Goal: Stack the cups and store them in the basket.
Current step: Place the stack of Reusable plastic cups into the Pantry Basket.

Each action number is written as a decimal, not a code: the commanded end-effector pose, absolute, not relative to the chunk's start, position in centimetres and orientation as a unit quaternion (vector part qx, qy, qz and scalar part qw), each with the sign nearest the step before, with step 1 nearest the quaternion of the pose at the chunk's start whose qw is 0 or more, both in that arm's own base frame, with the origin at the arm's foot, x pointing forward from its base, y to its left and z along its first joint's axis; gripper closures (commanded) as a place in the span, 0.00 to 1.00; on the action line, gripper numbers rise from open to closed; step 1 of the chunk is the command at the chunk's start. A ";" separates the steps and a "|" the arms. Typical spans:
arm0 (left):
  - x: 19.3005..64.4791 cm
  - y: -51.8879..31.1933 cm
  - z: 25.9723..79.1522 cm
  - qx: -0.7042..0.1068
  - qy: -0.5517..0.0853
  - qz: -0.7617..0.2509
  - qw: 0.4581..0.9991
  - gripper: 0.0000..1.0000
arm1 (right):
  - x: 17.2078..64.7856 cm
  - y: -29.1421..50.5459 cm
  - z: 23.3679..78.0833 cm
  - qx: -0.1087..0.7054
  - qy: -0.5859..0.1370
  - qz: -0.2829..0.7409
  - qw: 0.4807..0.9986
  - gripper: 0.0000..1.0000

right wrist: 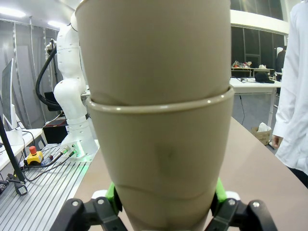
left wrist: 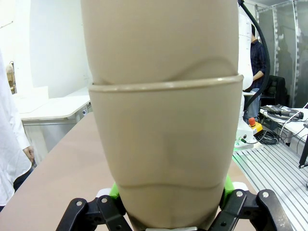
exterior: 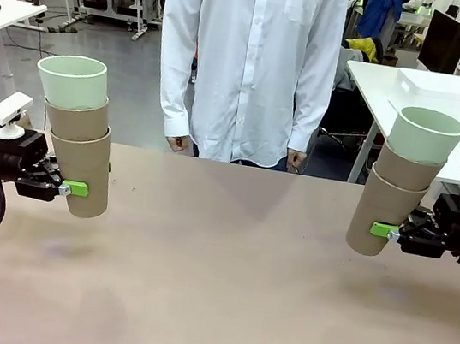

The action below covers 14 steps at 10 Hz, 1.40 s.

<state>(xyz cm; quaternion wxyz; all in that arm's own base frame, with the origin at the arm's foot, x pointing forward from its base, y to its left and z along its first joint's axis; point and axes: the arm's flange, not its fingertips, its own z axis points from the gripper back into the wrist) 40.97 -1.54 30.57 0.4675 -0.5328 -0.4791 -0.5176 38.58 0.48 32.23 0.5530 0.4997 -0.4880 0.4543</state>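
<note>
Both hands clamp three-cup stacks.

Left gripper and right gripper hover level, fingers clamped.

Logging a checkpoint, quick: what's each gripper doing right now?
Left gripper: shut on left cup stack.
Right gripper: shut on right cup stack.
</note>
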 end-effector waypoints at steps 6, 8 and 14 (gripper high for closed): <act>41.0 -1.6 31.0 -0.536 -0.479 -0.517 0.465 0.17 | 38.9 0.5 32.7 0.500 -0.491 0.457 0.547 0.15; 41.0 -1.6 31.0 -0.536 -0.479 -0.517 0.465 0.17 | 38.9 0.5 32.7 0.500 -0.491 0.457 0.547 0.15; 41.0 -1.6 31.0 -0.536 -0.479 -0.517 0.465 0.17 | 38.9 0.5 32.7 0.500 -0.491 0.457 0.547 0.15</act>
